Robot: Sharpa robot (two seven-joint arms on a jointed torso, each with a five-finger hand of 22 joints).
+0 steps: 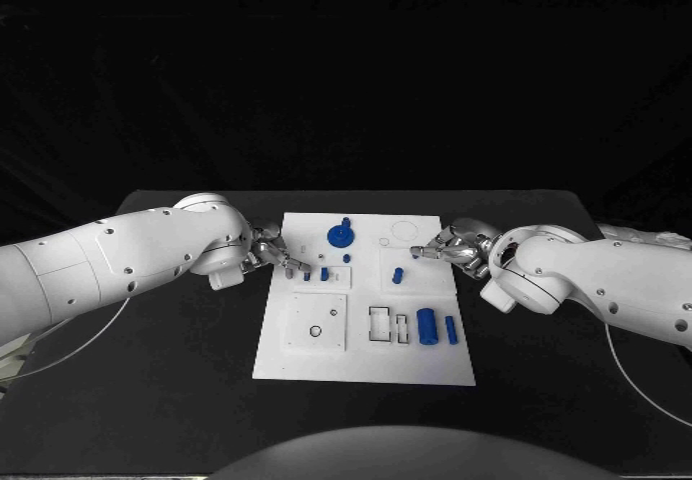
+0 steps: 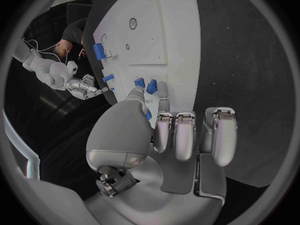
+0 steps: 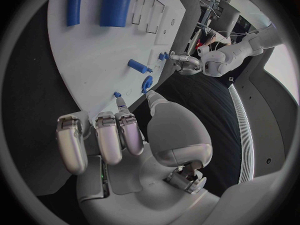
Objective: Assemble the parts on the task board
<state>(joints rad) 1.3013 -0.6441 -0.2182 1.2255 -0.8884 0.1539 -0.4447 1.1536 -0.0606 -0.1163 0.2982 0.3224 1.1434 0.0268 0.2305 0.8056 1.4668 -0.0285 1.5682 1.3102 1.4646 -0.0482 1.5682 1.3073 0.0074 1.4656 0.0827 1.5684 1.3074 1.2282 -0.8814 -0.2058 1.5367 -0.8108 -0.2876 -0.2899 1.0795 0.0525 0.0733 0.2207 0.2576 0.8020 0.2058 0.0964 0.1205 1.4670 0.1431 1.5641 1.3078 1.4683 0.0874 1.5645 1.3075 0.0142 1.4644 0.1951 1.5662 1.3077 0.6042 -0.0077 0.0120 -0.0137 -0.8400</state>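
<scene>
— Where's the left hand (image 1: 270,252)?
— At the task board's (image 1: 325,360) left edge, fingers extended and apart, empty, fingertips beside small blue parts (image 1: 323,273).
— And the right hand (image 1: 450,247)?
— At the right edge, fingers loosely curled, one reaching toward a small blue peg (image 1: 397,273); holding nothing. Board lies mid-surface (image 1: 173,400).

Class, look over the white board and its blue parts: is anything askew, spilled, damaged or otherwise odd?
Nothing stands out. The task board lies flat and square on the table; the blue parts, such as the gear and cylinder, sit on it undamaged.
</scene>
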